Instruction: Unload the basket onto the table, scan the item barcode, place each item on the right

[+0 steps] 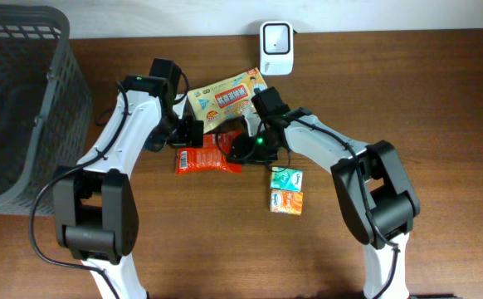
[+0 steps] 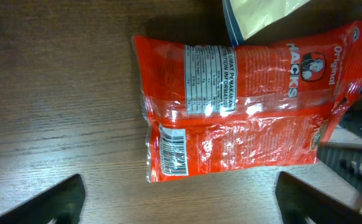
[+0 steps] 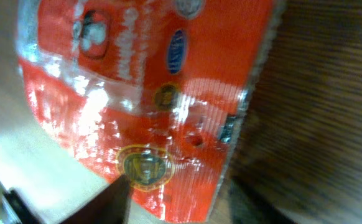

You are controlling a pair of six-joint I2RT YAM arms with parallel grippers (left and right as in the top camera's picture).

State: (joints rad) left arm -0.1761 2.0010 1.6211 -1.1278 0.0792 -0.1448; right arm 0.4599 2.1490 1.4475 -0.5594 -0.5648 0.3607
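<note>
Lying 3-to-9 o'clock, red plastic snack packet noted beneath wide-open left gripper; right gripper half open.

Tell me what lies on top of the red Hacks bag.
Nothing; a corner of the yellow snack packet only reaches the red Hacks bag's edge.

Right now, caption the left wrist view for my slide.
Red snack bag flat on table, barcode up, framed by the open left end effector.
</note>
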